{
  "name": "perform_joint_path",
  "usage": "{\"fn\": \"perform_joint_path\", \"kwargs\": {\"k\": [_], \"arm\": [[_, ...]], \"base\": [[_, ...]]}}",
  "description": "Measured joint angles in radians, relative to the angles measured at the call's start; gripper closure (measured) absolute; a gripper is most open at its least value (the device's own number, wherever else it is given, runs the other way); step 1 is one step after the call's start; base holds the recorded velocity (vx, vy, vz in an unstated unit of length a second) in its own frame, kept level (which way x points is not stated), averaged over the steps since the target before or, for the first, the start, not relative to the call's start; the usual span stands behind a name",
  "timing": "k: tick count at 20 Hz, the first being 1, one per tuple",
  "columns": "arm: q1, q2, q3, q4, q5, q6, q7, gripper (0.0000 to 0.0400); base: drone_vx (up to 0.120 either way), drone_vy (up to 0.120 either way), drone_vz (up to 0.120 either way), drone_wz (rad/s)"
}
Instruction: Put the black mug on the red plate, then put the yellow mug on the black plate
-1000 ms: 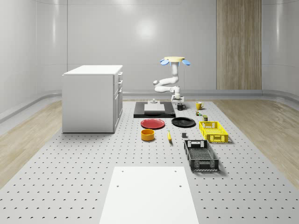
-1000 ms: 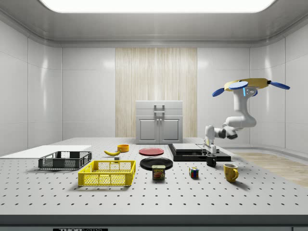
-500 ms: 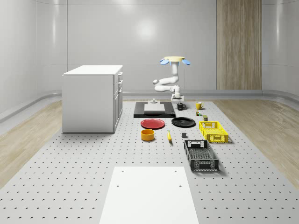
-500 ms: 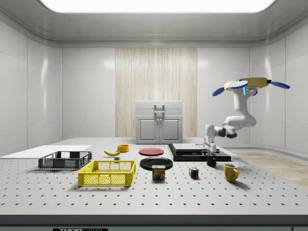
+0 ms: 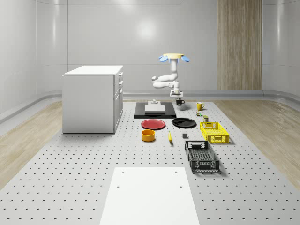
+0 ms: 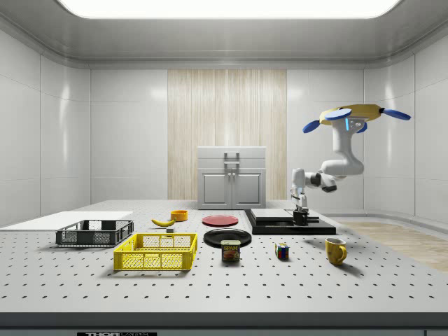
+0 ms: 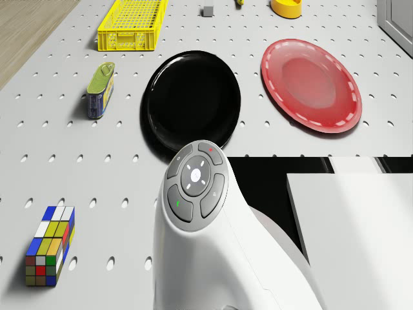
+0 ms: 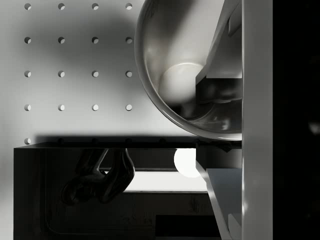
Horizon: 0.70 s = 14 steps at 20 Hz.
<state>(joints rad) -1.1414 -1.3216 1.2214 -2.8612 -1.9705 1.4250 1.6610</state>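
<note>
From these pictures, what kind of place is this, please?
Probably a simulated robotics test room, not a home. A perforated table carries plates, crates and a white cabinet, the grey walls are bare, and a drone hovers by the table's far end, its pincer holding a black mug.

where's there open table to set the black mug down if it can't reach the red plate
Bare board lies between the red plate and the cabinet, and between the orange bowl and the white sheet. It is crowded around the black plate: can, cube, yellow crate. The gripper holds the black mug aloft.
</note>
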Motion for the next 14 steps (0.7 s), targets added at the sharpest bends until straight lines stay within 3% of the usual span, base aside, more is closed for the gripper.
{"fn": "perform_joint_path", "kwargs": {"k": [2, 14], "arm": [[-0.002, -0.004, 0.005, 0.0, 0.006, 0.002, 0.002, 0.029], [-0.012, -0.03, 0.017, 0.0, 0.024, 0.024, 0.011, 0.029]], "base": [[0.12, -0.12, 0.08, 0.0], [0.12, -0.12, 0.0, 0.0]]}}
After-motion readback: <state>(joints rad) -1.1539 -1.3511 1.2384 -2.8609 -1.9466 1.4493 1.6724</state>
